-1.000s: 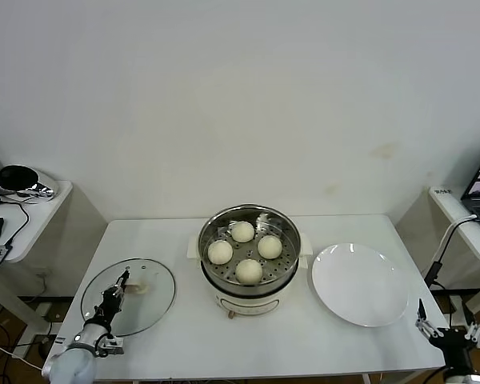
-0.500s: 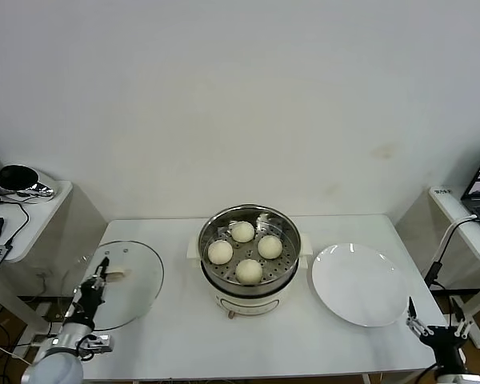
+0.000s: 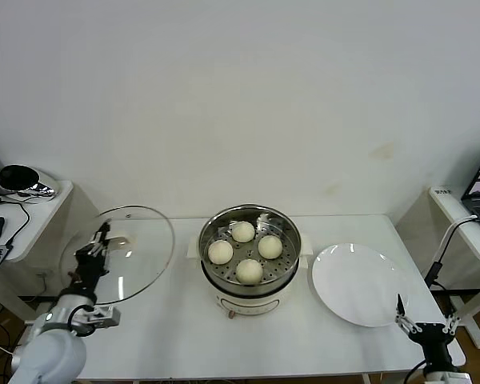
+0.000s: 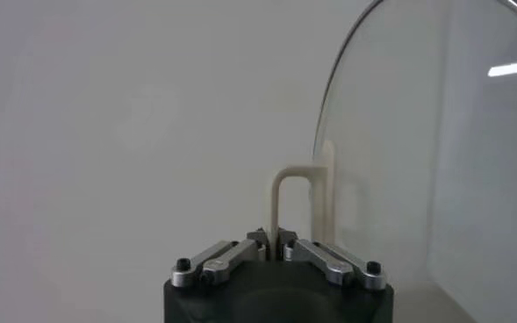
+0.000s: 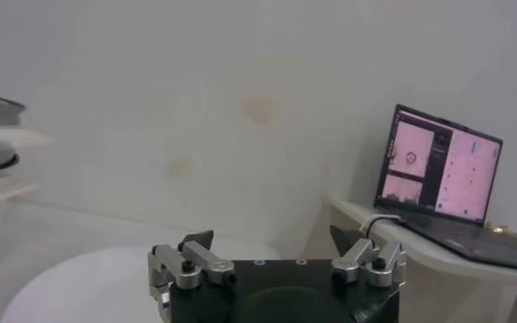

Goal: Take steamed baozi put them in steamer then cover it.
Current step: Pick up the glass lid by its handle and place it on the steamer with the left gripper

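**Lid in hand, steamer still uncovered**

All four round cream-white steamed baozi (image 3: 249, 270) are sitting in the shiny stainless-steel steamer (image 3: 250, 258) at mid-worktop; only covering is outstanding. The left gripper (image 3: 98, 242), fingers pinched shut on its cream handle, is holding the round clear glass cover (image 3: 118, 254) tilted above the worktop's left edge. The right gripper (image 3: 422, 326), fingers spread wide and empty, is waiting off the right front corner.

The steamer (image 3: 250, 262) stands mid-table (image 3: 184, 352) before me, four baozi (image 3: 249, 270) in its tray. To its left, off the table, my left gripper (image 3: 102, 234) holds up the tilted cover (image 3: 120, 253). A plate (image 3: 359, 283) lies right of the steamer, and my right gripper (image 3: 423, 326) hangs near its front edge.
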`<state>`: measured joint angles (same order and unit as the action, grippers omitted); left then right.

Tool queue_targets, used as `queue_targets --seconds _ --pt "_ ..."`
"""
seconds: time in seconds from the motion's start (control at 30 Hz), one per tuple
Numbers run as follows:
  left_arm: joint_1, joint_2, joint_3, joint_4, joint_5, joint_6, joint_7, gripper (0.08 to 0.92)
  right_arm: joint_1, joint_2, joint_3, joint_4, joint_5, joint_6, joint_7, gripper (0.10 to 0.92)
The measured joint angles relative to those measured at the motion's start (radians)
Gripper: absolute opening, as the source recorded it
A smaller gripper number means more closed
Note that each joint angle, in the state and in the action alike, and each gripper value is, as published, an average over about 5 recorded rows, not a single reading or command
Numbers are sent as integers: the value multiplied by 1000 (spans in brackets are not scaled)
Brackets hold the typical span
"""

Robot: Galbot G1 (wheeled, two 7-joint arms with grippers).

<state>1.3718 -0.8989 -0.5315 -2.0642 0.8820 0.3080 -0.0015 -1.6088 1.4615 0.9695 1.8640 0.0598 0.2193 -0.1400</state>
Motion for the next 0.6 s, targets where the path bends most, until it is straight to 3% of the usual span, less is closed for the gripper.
queue_targets --seconds 0.27,0.6 --pt "-195 11 242 -12 -41 148 49 136 26 16 -16 -13 -41 0 18 823" --pt "-428 -119 522 40 141 320 191 136 46 34 -34 -40 -91 13 36 823"
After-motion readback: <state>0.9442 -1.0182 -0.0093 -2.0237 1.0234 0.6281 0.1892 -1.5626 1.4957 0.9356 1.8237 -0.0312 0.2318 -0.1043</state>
